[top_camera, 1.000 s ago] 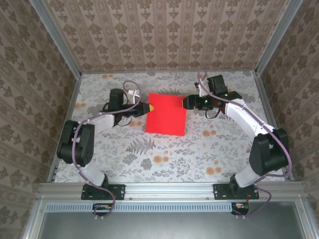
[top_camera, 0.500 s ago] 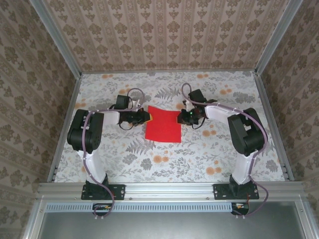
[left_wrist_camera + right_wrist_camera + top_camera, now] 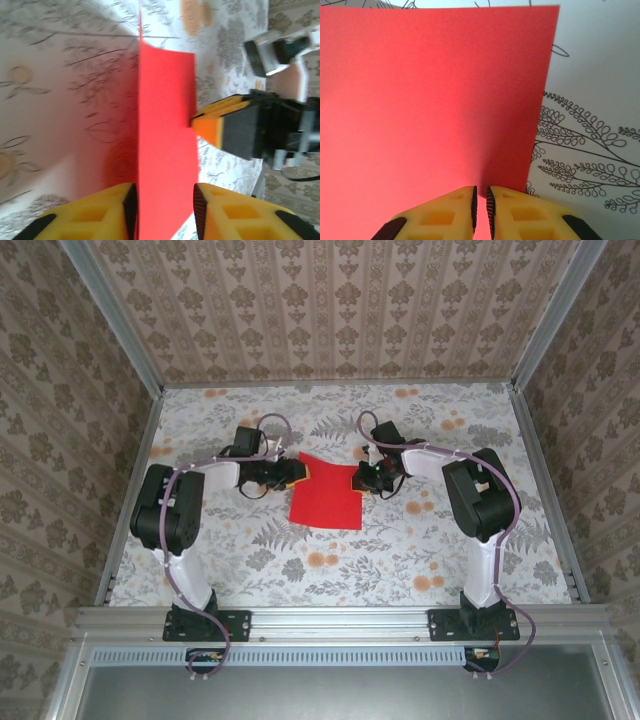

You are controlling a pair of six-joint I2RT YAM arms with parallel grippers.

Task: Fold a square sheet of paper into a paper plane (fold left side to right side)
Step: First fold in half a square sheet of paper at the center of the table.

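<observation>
The square sheet of paper is bright red and lies at mid-table with its far edge bent up, uncreased; the paper plane is out of view. My left gripper is at the sheet's far left corner. In the left wrist view the sheet runs edge-on between the left gripper's jaws, which stand open, the paper close to one pad. My right gripper is at the sheet's right edge. In the right wrist view the right gripper is slightly open at the edge of the sheet. Its yellow fingers meet the paper.
The table has a grey leaf-and-flower print with orange flowers. Patterned walls close it in on three sides. An aluminium rail carries both arm bases along the near edge.
The sheet has come down from a raised position to the table. The right gripper has come down to its right edge. The left jaws have just opened from their grip.
</observation>
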